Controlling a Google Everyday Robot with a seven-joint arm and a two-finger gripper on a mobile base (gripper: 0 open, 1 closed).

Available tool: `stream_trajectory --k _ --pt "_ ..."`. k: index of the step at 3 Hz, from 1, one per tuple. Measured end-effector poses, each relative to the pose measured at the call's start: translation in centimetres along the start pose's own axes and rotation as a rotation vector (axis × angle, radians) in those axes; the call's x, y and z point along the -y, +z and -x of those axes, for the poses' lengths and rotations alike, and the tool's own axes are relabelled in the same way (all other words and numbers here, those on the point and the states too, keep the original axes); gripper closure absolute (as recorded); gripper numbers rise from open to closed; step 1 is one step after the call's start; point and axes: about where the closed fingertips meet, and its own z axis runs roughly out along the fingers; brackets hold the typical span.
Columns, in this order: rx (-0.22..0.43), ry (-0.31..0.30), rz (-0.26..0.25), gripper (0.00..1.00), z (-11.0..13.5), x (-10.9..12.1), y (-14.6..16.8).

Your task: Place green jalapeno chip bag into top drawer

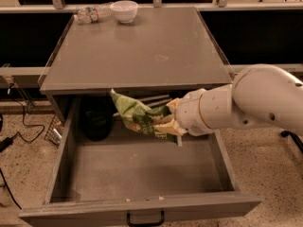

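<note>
The green jalapeno chip bag point(139, 118), crinkled with a yellowish patch, hangs in the air over the back middle of the open top drawer point(142, 207). My gripper point(171, 122) comes in from the right on a thick white arm and is shut on the bag's right end. The bag is held above the drawer floor and does not touch it. The drawer is pulled far out, grey inside, with a black handle at its front edge.
A dark round object point(96, 119) sits in the drawer's back left corner. On the cabinet top point(142, 51) a clear plastic bottle point(92, 14) lies at the far left beside a white bowl point(124, 9). Cables run on the floor at left.
</note>
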Motion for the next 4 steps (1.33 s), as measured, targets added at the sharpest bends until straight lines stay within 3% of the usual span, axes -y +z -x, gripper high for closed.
stream_trajectory --k 4 --pt "-0.003 -0.041 0.075 1.0 -6.7 -2.3 8.1"
